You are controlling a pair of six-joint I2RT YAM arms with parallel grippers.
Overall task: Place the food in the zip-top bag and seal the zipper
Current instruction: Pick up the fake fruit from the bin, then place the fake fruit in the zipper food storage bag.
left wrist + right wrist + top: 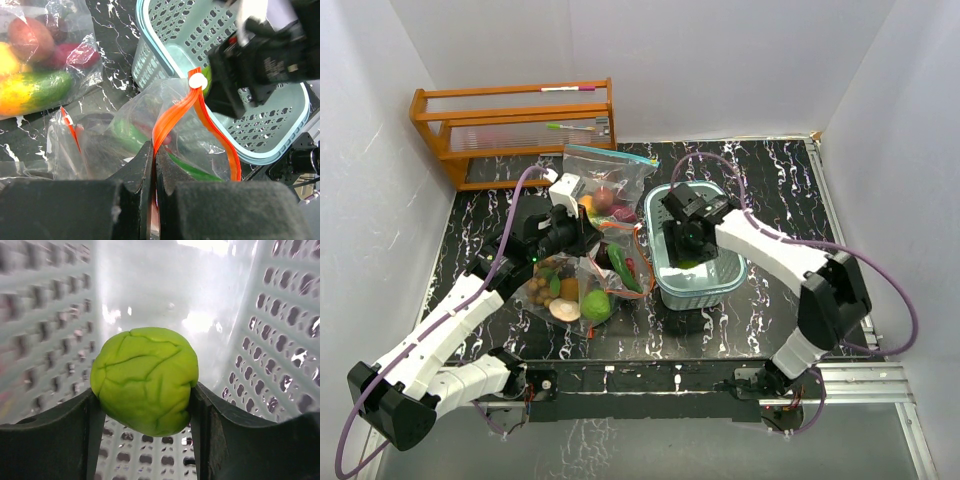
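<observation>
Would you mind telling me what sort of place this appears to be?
Probably a robotics lab test booth: plain white walls box in a black marbled table, and toy food sits in zip-top bags.

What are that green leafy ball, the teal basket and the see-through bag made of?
The green ball looks like matte moulded plastic or rubber: smooth, with pressed-in leaf veins. The basket seems hard, slightly glossy plastic, pierced with regular holes. The bag is thin clear plastic film, wrinkled and shiny, with an orange zipper strip.
</observation>
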